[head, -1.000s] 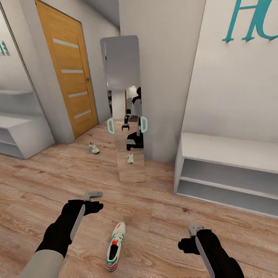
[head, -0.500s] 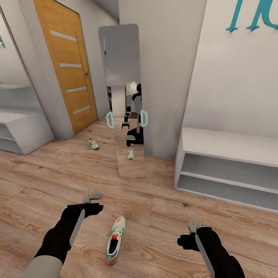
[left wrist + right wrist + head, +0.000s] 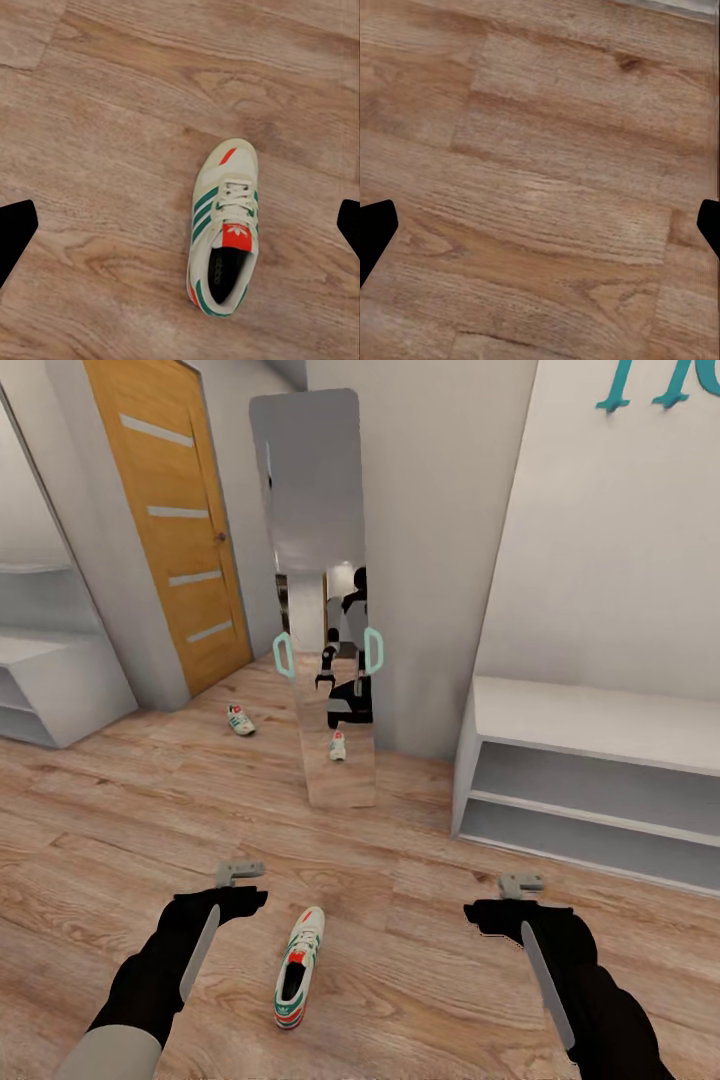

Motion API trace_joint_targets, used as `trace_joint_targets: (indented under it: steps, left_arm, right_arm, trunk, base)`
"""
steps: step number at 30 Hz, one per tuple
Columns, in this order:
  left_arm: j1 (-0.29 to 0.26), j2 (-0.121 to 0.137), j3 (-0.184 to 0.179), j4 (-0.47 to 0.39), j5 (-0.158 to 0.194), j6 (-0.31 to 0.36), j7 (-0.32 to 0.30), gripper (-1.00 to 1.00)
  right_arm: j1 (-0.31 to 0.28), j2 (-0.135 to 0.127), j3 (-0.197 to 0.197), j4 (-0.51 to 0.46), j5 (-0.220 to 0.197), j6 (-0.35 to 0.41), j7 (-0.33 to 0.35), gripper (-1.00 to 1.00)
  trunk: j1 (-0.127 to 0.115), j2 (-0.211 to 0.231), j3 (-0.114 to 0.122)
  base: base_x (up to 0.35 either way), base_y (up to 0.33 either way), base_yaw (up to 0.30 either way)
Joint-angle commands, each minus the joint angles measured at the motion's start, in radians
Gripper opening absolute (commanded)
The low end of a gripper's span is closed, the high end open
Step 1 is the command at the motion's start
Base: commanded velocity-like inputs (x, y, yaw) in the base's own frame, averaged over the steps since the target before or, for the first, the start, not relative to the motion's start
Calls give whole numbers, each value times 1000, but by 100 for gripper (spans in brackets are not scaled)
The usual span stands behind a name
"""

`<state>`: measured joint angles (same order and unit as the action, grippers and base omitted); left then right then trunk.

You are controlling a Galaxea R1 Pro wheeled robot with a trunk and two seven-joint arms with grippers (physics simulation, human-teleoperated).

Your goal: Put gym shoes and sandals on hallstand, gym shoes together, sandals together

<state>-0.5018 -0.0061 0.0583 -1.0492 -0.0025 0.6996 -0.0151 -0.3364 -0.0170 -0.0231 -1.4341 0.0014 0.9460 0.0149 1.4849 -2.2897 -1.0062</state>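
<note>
The right pincer [image 3: 522, 883] has risen, wide like the left pincer [image 3: 240, 873]; near gym shoe [image 3: 299, 966] waits at 6 o'clock.

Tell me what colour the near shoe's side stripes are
Green, on the cream-white gym shoe; clearest in the left wrist view.

I see light wood-plank flooring [image 3: 420, 960] across the lower frame, pale grey walls [image 3: 430, 510] above it. An orange door [image 3: 175, 530] with pale horizontal inserts stands upper left. A tall mirror [image 3: 318, 600] with turquoise handles leans at centre. Turquoise lettering [image 3: 660, 382] sits upper right, and a low grey shelf unit [image 3: 40, 680] at far left
</note>
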Motion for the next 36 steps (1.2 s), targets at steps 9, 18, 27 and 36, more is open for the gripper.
trace_joint_targets:
  steps: [9, 18, 27, 36]
  left_arm:
    - [0, 0, 0, 0, 1, -2, 0, 100]
    - [0, 0, 0, 0, 1, -2, 0, 100]
    - [-1, 0, -116, 0, 0, -19, 3, 100]
    - [-1, 0, -137, 1, 3, -117, 3, 100]
  right_arm:
    - [-42, -33, -144, -11, -5, 2, 8, 100]
    - [-44, -36, -194, -15, -5, 2, 10, 100]
    - [-44, -35, -195, -14, -5, 2, 10, 100]
    - [-44, -35, -189, -14, -5, 2, 9, 100]
  trunk:
    - [35, -63, -43]
    - [69, -126, -84]
    - [104, -189, -116]
    - [118, -212, -159]
  base:
    - [0, 0, 65]
    - [0, 0, 27]
    - [0, 0, -50]
    - [0, 0, -214]
